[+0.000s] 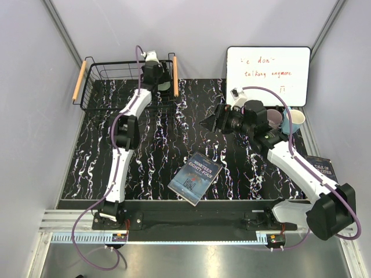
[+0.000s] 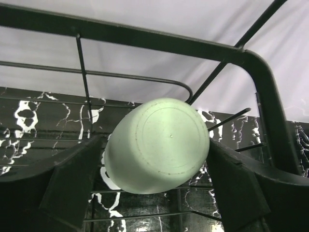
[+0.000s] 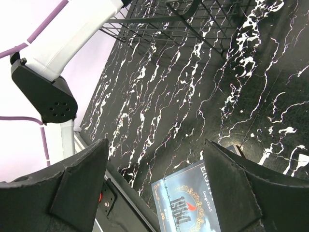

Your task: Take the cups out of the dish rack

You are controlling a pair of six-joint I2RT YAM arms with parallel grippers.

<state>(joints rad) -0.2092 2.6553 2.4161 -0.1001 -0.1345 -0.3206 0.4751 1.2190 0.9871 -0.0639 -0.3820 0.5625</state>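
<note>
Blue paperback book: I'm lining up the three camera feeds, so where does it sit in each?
Top external: blue paperback book lies below centre.
Left wrist: not in it.
Right wrist: the book at the bottom edge, partly cut off.
Shared landmark: black wire dish rack, in all three.

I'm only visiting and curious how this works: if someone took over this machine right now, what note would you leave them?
Left pincer: inside the dish rack, closing on a pale green cup.
Right pincer: open, empty, above the table near the book.
Done: a mauve cup and a light blue cup stand outside the rack, by the whiteboard.
Left to do: carry the green cup out; the left arm hides whether more cups sit in the rack.
</note>
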